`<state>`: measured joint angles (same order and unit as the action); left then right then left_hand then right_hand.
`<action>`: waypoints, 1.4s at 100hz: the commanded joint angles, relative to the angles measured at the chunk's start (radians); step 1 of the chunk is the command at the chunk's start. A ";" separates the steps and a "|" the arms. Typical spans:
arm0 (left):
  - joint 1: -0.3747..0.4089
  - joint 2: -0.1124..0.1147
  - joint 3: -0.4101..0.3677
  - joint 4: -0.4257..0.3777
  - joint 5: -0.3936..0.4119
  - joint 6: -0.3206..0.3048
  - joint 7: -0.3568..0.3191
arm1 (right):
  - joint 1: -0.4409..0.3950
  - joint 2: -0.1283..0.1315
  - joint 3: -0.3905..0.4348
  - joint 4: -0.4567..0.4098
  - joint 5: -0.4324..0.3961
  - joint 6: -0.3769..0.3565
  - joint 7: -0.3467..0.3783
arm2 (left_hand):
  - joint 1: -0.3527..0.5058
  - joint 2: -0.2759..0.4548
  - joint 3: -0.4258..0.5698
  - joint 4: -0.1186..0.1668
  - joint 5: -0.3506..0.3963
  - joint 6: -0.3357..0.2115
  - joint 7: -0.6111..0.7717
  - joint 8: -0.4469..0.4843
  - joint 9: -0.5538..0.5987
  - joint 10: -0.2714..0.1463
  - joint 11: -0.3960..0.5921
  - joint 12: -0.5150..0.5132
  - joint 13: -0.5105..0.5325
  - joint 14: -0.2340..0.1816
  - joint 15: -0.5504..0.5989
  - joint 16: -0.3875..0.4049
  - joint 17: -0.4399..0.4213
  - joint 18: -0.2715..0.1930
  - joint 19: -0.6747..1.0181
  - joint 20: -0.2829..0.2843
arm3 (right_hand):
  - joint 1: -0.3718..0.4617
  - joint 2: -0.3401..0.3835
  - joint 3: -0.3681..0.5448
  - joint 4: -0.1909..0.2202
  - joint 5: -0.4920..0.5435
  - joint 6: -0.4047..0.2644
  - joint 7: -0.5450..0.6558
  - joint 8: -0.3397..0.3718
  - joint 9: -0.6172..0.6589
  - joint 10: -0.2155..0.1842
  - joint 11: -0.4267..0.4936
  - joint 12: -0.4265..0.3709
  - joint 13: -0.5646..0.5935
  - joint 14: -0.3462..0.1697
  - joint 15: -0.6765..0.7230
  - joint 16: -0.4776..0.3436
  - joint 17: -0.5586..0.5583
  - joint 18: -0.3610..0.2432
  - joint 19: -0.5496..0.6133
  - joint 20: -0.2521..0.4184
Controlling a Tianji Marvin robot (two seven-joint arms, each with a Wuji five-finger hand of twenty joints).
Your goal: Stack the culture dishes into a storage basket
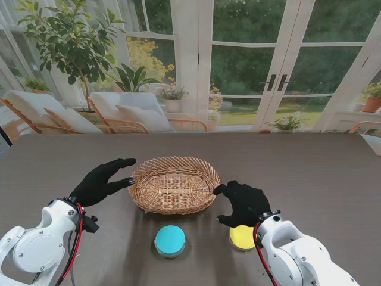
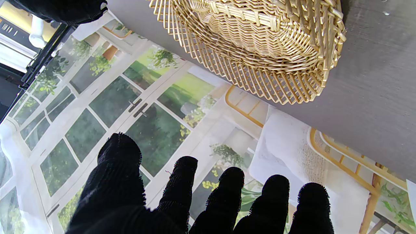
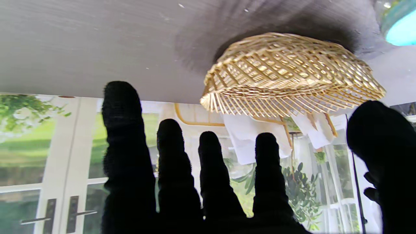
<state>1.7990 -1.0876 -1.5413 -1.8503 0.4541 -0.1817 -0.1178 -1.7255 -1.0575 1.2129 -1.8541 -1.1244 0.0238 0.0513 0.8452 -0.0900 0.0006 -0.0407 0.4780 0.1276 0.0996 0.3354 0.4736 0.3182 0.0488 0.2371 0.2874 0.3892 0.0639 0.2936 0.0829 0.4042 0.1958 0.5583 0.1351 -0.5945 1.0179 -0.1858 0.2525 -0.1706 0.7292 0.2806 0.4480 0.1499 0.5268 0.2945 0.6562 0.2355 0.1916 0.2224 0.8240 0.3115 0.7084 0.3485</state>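
You have the oval wicker basket sitting mid-table on the dark wood-grain table, and nothing shows inside it. Your left hand hovers just beside the basket's left rim, black-gloved fingers spread and holding nothing — the left wrist view shows the basket close ahead of the fingertips. Your right hand sits at the basket's right end, fingers apart and curled slightly down, gripping nothing; its index tip is at the rim, though you cannot tell whether it touches. The yellow culture dish lies flat on the table nearer to you, partly hidden under the right wrist. The blue culture dish lies flat too, to the left of the yellow one and near the basket's near side — its edge peeks into the right wrist view.
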 commanded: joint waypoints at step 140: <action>0.001 0.001 0.001 -0.002 -0.014 0.009 -0.032 | -0.018 0.031 -0.029 0.128 -0.126 0.080 0.113 | 0.034 0.039 -0.017 0.031 0.020 -0.008 -0.001 -0.002 0.014 -0.009 -0.002 0.006 -0.012 0.006 -0.006 -0.001 -0.002 0.016 -0.021 0.004 | 0.035 -0.488 0.200 -0.033 -0.080 -0.083 -0.127 0.152 -0.062 0.024 0.144 0.119 0.112 -0.064 0.671 0.402 -0.441 0.015 0.388 0.334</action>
<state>1.7964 -1.0870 -1.5394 -1.8498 0.4443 -0.1736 -0.1288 -1.7411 -1.0262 1.1939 -1.7360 -1.2426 0.1005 0.1517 0.8452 -0.0900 0.0006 -0.0407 0.4781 0.1276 0.0996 0.3354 0.4736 0.3183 0.0488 0.2371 0.2874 0.3894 0.0639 0.2936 0.0829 0.4043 0.1958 0.5583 0.1638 -0.9982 1.1153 -0.2001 0.2162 -0.2337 0.6054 0.4140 0.4220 0.1499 0.6433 0.3962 0.7395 0.1745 0.8443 0.6054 0.8240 0.3255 1.0511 0.6474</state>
